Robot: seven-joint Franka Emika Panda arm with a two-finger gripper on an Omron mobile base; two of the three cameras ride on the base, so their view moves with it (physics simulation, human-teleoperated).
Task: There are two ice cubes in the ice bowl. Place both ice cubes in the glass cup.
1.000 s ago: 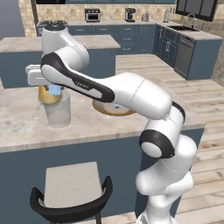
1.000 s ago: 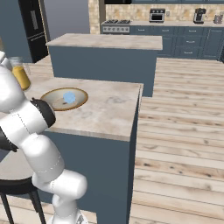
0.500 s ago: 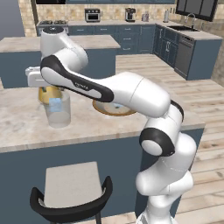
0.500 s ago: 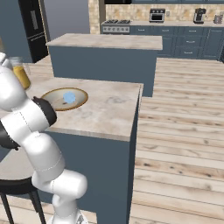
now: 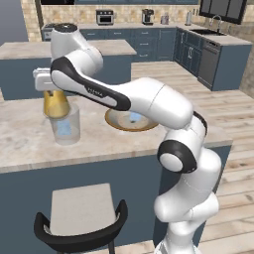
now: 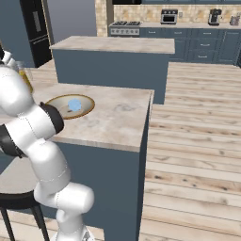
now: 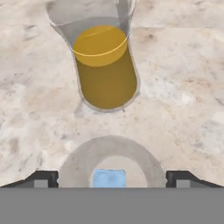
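Below our claw (image 7: pixel 109 178) spreads the marble counter (image 5: pixel 30 144), the biggest thing here, pale and veined, running out on every side of it. We see the white arm (image 5: pixel 144 99) reach from the base across that counter, over the bowl, to hang the claw above the cup.

Off to the side of the claw, back along the arm, sits the bowl (image 5: pixel 115 121), brown-rimmed and shallow, well apart from the claw. The right base view gives us a clean look at it (image 6: pixel 56 102).

Just beyond the claw stands the flask (image 7: pixel 104 65) of orange liquid, upright, close beside the cup; in the left base view it (image 5: pixel 55 103) sits right behind the cup.

Straight under the claw is the cup (image 7: pixel 78 162), its round rim looking up at us between the two tips. From the left base view the cup (image 5: pixel 63 124) stands upright on the counter.

One cube (image 7: pixel 109 178) lies inside the cup, directly beneath the claw, pale blue through the glass (image 5: pixel 64 128). The other cube (image 6: pixel 74 104) rests in the bowl, away from the claw.

Our claw's tips (image 7: pixel 43 179) stand wide apart, one either side of the cup's rim, and they grip nothing.
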